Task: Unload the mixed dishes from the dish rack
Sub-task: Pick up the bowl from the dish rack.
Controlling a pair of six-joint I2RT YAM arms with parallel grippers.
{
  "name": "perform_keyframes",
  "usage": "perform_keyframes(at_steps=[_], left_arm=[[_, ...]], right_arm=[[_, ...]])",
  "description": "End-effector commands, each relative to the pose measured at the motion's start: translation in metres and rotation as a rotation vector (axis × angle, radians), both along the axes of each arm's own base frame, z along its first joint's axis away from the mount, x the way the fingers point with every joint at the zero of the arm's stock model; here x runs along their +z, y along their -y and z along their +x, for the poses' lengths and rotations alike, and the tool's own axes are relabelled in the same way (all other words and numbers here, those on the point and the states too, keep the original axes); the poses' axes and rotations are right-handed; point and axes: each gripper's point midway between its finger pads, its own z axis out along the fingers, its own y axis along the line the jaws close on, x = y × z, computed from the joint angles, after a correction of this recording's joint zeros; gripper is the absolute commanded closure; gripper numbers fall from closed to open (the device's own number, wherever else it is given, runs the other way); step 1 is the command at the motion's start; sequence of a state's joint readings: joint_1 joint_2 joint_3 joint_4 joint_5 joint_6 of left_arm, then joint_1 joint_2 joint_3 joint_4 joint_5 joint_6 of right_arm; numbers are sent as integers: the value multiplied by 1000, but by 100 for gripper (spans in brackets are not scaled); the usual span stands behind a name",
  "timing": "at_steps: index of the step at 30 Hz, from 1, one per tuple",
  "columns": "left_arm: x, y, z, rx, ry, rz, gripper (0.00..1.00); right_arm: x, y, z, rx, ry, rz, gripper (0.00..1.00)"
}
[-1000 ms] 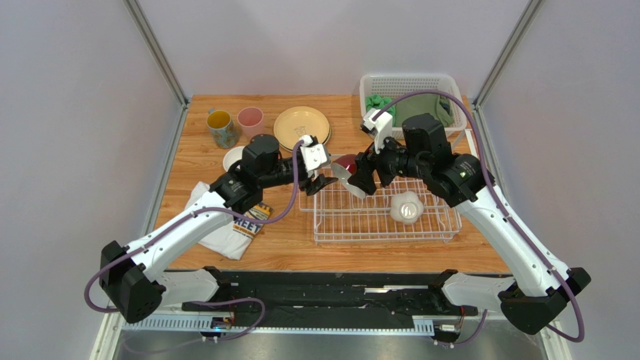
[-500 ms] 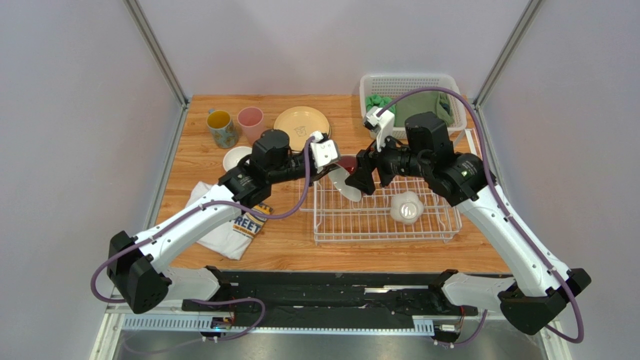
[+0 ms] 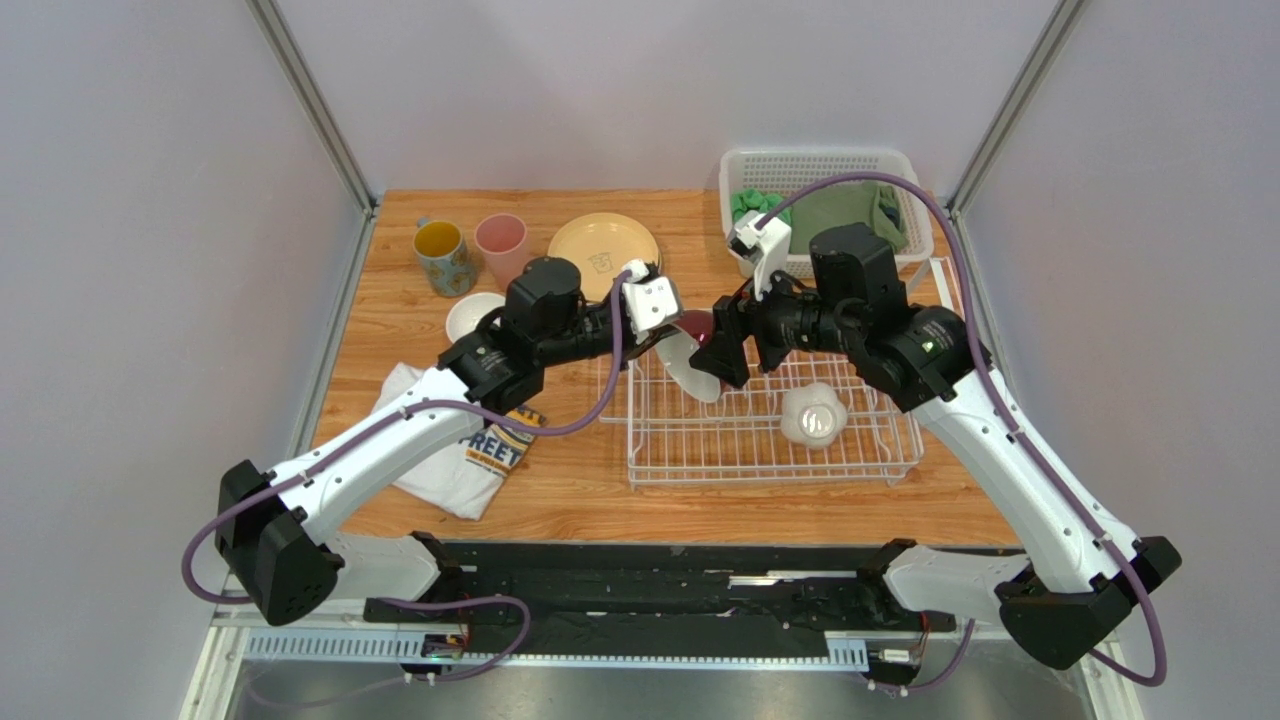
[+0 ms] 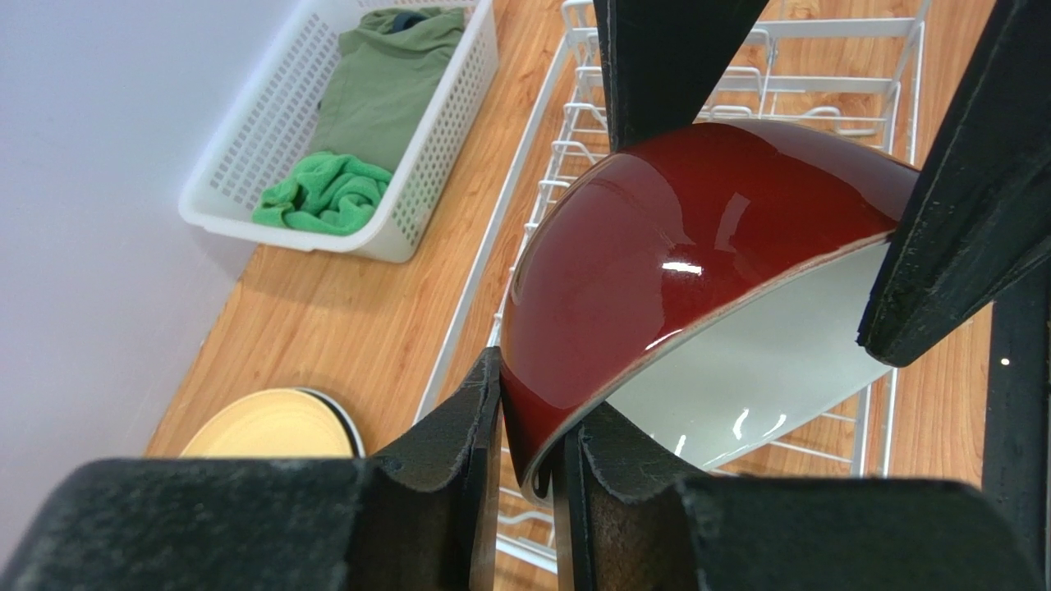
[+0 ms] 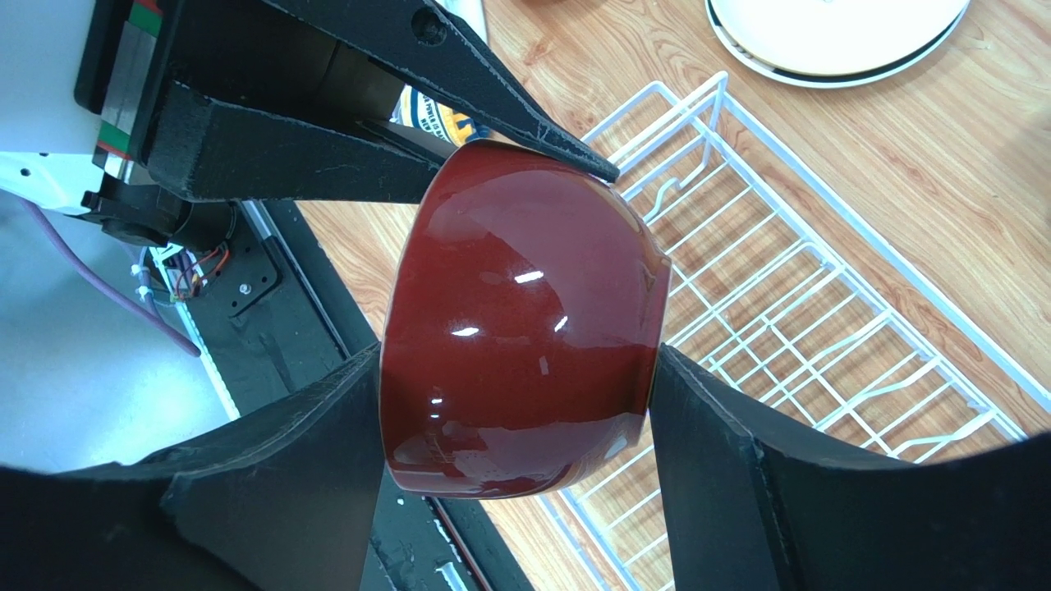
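Top view: dark red bowl [image 3: 688,354] is mostly hidden between left gripper [image 3: 664,348] and right gripper [image 3: 718,357], only a sliver shows. Left fingertips are covered by the wrist camera mount [image 3: 655,305]. Left arm [image 3: 406,435] hides the near edge of the plates [image 3: 601,240], part of the small white bowl [image 3: 470,312] and part of the T-shirt [image 3: 458,477], so its print is only partly readable. Pale object [image 3: 813,416] in the dish rack [image 3: 721,450] is a scalloped cup or small bowl. Left wrist: rack is cut by the top edge and partly behind the bowl, plates are cut off by a finger. Right wrist: bowl's inside is unseen, plates are cut by the top edge, own fingers by the bottom edge.
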State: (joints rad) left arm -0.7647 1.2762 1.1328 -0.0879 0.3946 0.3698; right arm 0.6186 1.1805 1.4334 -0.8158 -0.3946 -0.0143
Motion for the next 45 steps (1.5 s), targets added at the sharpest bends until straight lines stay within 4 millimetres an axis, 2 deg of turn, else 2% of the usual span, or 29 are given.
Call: perform_keyframes(at_steps=[1, 11, 18, 20, 22, 28, 33, 40, 45], left_arm=[[32, -2, -3, 16, 19, -66, 100], [26, -14, -8, 24, 63, -35, 100], [24, -10, -7, 19, 34, -24, 100], [26, -9, -7, 15, 31, -28, 100], [28, -7, -6, 19, 26, -28, 100], [31, -5, -2, 27, 13, -26, 100], [32, -7, 3, 57, 18, -21, 100], [29, -9, 19, 126, -1, 6, 100], [27, -8, 27, 159, -4, 23, 100]], right_arm=[[25, -2, 9, 7, 140, 29, 37], [35, 7, 18, -69, 180, 21, 33], [28, 9, 30, -120, 174, -4, 30], [25, 11, 35, -145, 176, -15, 20], [24, 13, 39, -163, 182, -21, 15], [15, 20, 53, -240, 182, -60, 12], [18, 15, 46, -196, 171, -38, 12], [20, -2, 21, -48, 130, 15, 10], [27, -5, 9, 6, 123, 47, 7]])
